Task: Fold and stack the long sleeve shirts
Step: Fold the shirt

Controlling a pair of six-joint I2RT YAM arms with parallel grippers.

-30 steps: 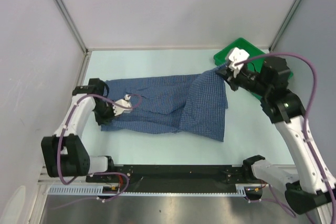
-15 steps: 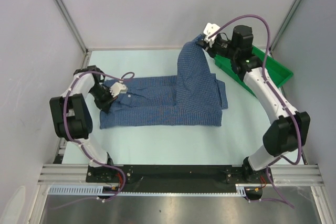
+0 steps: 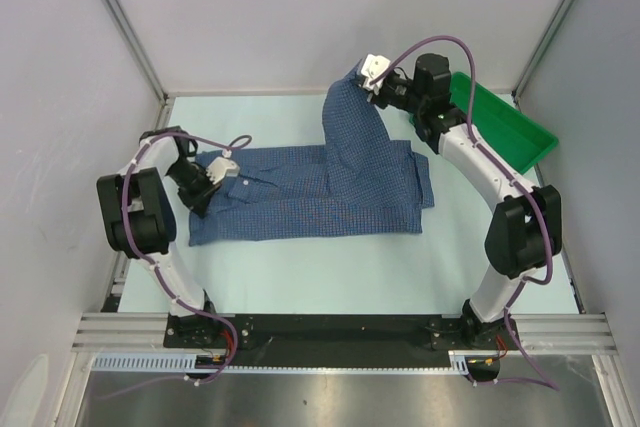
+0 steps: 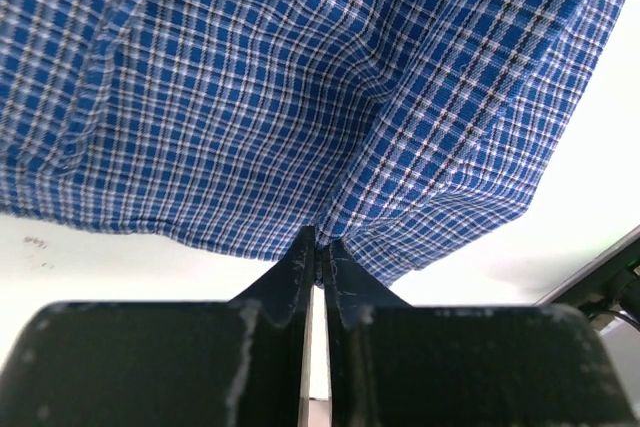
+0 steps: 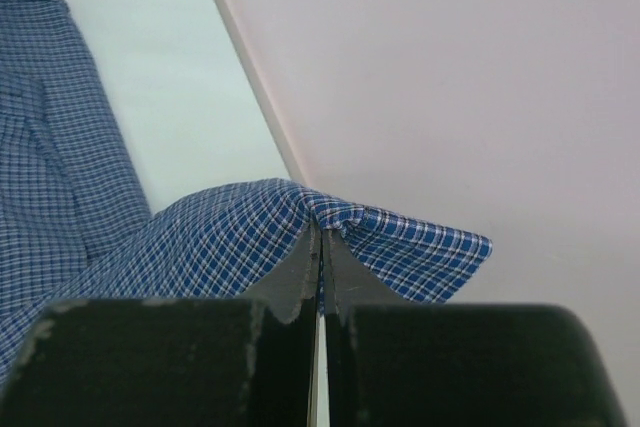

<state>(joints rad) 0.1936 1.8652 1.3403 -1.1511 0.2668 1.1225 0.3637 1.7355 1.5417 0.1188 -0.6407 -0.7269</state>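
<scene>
**Blue check shirt held at both ends, one part lifted**

The shirt (image 3: 300, 197) lies flat across the middle of the table (image 3: 300, 267), running from 9 to 3 o'clock. One part is pulled up in a tall fold toward 12 o'clock.

The top view shows the whole layout. The left gripper (image 3: 224, 169) is low at the shirt's 9 o'clock end. The right gripper (image 3: 372, 73) is raised at 12–1 o'clock with cloth hanging from it.

The wrist views show the grips closest. On the left, the fingers (image 4: 285, 282) are almost together, with bunched cloth caught at their tips. On the right, the fingers (image 5: 298, 277) are pressed tight on a folded edge of cloth, in front of the back wall (image 5: 450, 97).

The green tray (image 3: 510, 132) sits at 2 o'clock, apart from the shirt. What shows of its inside is plain green, and the right arm hides part of it.
</scene>
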